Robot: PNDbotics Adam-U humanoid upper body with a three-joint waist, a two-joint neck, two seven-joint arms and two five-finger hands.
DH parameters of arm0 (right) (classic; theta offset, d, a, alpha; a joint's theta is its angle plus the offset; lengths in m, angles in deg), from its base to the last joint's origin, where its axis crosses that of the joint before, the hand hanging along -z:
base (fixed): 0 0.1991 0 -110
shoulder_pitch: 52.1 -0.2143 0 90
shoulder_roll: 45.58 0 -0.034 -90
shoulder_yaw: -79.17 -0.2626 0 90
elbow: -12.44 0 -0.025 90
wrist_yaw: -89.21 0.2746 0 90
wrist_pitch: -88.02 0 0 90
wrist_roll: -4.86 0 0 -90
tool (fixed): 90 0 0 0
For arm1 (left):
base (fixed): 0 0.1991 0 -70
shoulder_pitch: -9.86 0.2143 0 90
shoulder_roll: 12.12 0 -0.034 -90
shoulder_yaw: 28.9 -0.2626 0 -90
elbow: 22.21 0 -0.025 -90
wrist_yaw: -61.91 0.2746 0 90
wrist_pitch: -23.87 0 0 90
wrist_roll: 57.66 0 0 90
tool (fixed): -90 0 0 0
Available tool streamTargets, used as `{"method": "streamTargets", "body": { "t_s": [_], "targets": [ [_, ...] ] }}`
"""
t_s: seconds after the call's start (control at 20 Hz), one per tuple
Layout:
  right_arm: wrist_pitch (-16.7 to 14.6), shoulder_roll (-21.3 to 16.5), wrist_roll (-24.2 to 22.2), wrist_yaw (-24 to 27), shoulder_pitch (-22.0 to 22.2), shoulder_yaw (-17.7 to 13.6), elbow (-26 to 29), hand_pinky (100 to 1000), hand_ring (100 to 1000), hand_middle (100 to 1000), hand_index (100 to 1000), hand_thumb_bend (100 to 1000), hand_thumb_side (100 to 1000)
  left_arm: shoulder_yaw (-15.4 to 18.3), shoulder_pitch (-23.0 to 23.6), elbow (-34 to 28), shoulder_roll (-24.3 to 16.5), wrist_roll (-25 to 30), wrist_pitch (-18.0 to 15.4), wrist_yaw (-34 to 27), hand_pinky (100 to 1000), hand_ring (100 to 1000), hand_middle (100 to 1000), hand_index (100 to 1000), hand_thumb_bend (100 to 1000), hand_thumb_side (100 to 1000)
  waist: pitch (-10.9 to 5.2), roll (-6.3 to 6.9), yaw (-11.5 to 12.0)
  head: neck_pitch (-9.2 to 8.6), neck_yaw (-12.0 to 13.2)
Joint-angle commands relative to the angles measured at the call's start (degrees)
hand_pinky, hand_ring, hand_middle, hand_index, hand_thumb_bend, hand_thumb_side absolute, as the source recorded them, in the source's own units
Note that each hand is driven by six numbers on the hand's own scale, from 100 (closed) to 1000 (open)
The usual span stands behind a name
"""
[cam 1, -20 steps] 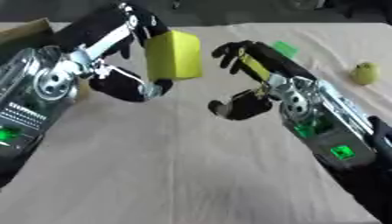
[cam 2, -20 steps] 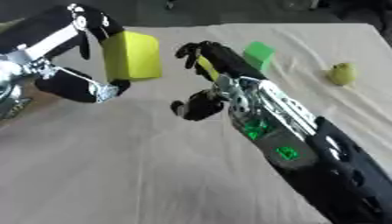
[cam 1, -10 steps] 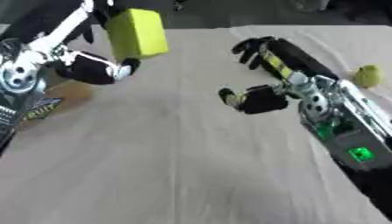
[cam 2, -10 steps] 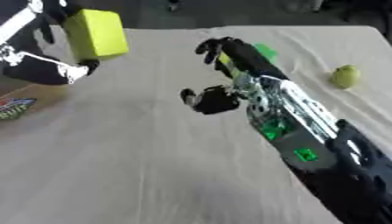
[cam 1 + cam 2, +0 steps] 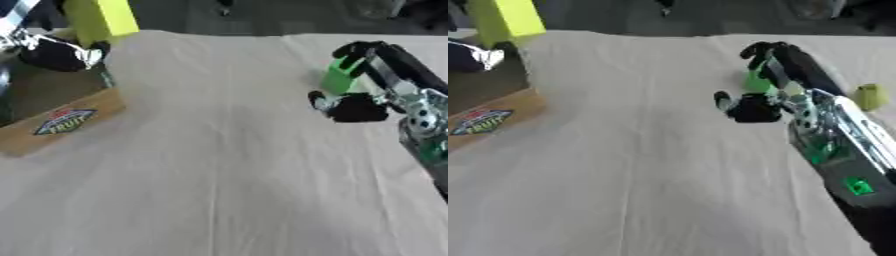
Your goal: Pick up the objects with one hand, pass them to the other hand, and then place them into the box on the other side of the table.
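My left hand (image 5: 58, 52) is shut on a tall yellow block (image 5: 101, 20) at the upper left, holding it above the far end of the cardboard box (image 5: 63, 121) with a fruit label on its side. My right hand (image 5: 357, 106) hangs open over the cloth at the right, holding nothing. Its fingers (image 5: 386, 56) arch over a small green block (image 5: 338, 78) that stands on the table just behind the hand. A small yellow-green object (image 5: 871, 96) lies further right, partly hidden by the right arm.
A beige cloth (image 5: 219, 180) covers the table. The box takes up the left edge. The silver and black right forearm (image 5: 842, 165) with green lights stretches along the right side toward the lower corner.
My left hand has carried the yellow block left and back, over the box. The right hand has drawn away to the right, near the green block. The view has also shifted left.
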Motion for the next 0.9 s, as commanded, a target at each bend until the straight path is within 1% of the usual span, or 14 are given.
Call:
{"method": "streamTargets", "body": {
  "t_s": [0.05, 0.35, 0.65, 0.9],
  "targets": [
    [1.6, -2.4, 0.5, 0.8, -0.1, -1.8, 1.2, 833, 742, 720, 839, 371, 297, 2.4, 0.0, 1.7, -3.5, -1.0, 1.2, -0.3, 478, 626, 429, 496, 100, 100, -0.92, 0.29, 0.0, -1.19, 1.5],
    [1.6, -3.8, 3.7, 2.4, 0.8, -2.9, 0.9, 834, 741, 720, 835, 363, 301, 3.9, 0.7, 9.3, -4.4, -2.3, 2.9, -0.5, 483, 626, 432, 498, 100, 100, -0.89, 0.34, -0.1, -2.1, 3.5],
    [1.6, -4.1, 6.4, 4.0, 1.2, -3.2, 0.7, 836, 743, 723, 836, 362, 303, 4.6, 0.6, 16.2, -4.1, -3.3, 2.9, -0.6, 494, 628, 438, 503, 100, 100, -0.81, 0.32, -0.2, -2.57, 4.5],
    [1.6, -4.3, 8.2, 5.6, 1.3, -3.0, 1.1, 847, 758, 740, 838, 338, 315, 4.3, 0.3, 20.2, -3.5, -2.4, 2.4, -0.4, 511, 630, 447, 510, 100, 100, -0.82, 0.3, -0.3, -2.74, 5.0]
  ]
}}
